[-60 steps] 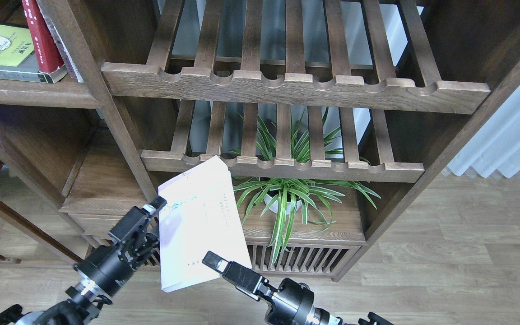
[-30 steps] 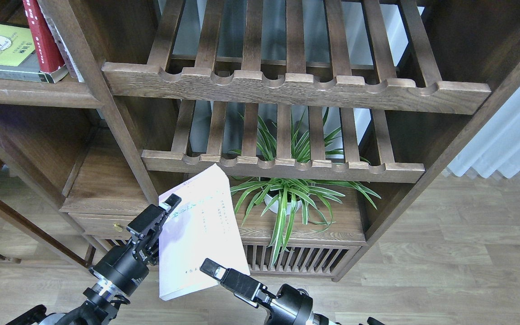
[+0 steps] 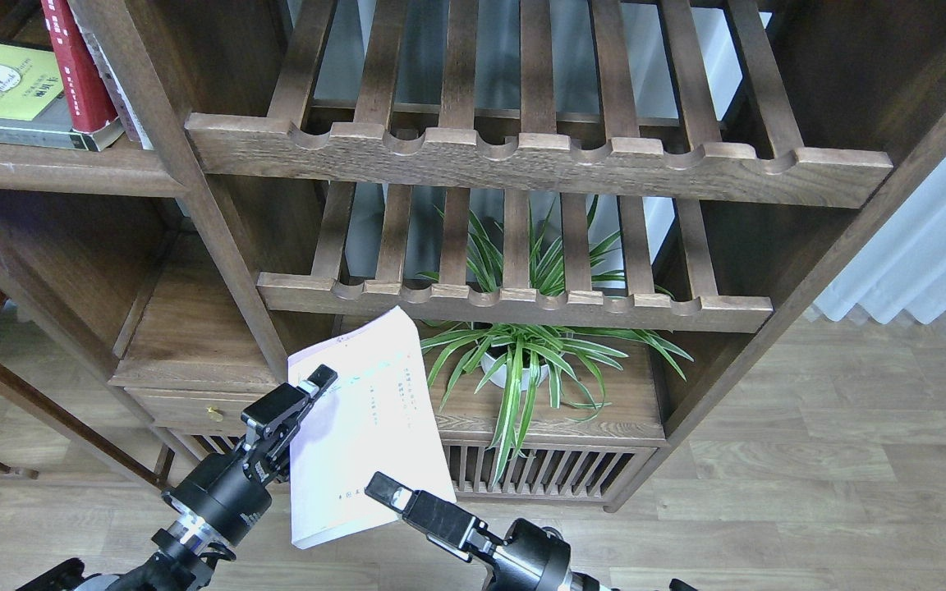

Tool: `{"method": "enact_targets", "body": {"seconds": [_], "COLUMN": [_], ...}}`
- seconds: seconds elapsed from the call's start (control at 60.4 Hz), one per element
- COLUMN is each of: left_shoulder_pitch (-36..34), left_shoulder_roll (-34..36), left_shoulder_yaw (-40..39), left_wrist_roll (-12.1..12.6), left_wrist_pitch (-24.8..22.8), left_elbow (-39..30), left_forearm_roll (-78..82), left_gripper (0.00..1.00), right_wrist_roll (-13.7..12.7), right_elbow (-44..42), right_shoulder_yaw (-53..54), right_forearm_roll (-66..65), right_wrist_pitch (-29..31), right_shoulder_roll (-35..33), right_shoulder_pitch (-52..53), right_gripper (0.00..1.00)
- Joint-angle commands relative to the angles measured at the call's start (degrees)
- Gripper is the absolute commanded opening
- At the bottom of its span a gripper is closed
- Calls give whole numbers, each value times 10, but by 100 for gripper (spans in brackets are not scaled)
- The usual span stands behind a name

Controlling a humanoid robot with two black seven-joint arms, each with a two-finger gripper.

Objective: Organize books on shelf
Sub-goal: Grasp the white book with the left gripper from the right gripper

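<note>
1. The big white book (image 3: pixel 366 427) sits low in the frame, left of center, tilted, in front of the cabinet.
2. Left gripper (image 3: pixel 309 390) pinches its left edge, fingers closed on the cover.
3. Right gripper (image 3: pixel 383 490) touches the bottom edge; can't tell how open it is.
4. Red book (image 3: pixel 72 61) and grey-black lime-panel book (image 3: pixel 5 94) are on the plank shelf (image 3: pixel 54 168), upper left.
5. A spider plant (image 3: pixel 522 361) is just right of the white book.

Looks like a home living room or study. Dark wooden bookcase (image 3: pixel 218 246) with slatted racks (image 3: pixel 539 156), a few books (image 3: pixel 21 90) on the plank shelf (image 3: pixel 54 168) at upper left. Potted spider plant (image 3: pixel 522 361) on a lower shelf, small drawer (image 3: pixel 194 408) with a brass knob, wood-look floor (image 3: pixel 810 492), pale curtain (image 3: pixel 933 246) at right (household furnishings throughout).
</note>
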Motion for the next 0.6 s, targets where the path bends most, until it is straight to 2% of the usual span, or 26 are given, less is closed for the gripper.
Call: {"method": "enact_targets", "body": {"seconds": [0.0, 0.497, 0.563, 0.579], "left_shoulder_pitch": [1, -5, -12, -13], "left_shoulder_roll": [31, 96, 101, 101], "left_shoulder_yaw": [3, -7, -12, -17], "left_wrist_roll": [2, 3, 3, 4], "left_wrist_pitch": [0, 0, 0, 0], "left_elbow": [-19, -24, -24, -24], "left_forearm_roll": [1, 2, 2, 3], "left_gripper": [7, 8, 8, 8], "right_wrist_roll": [1, 2, 2, 2], "right_elbow": [-9, -18, -18, -18], "right_shoulder_yaw": [5, 16, 17, 17], "right_forearm_roll": [1, 6, 6, 6], "right_wrist_pitch": [0, 0, 0, 0], "right_shoulder_roll": [0, -5, -4, -5], "right_shoulder_pitch": [7, 25, 26, 26], "right_gripper": [3, 4, 7, 13]}}
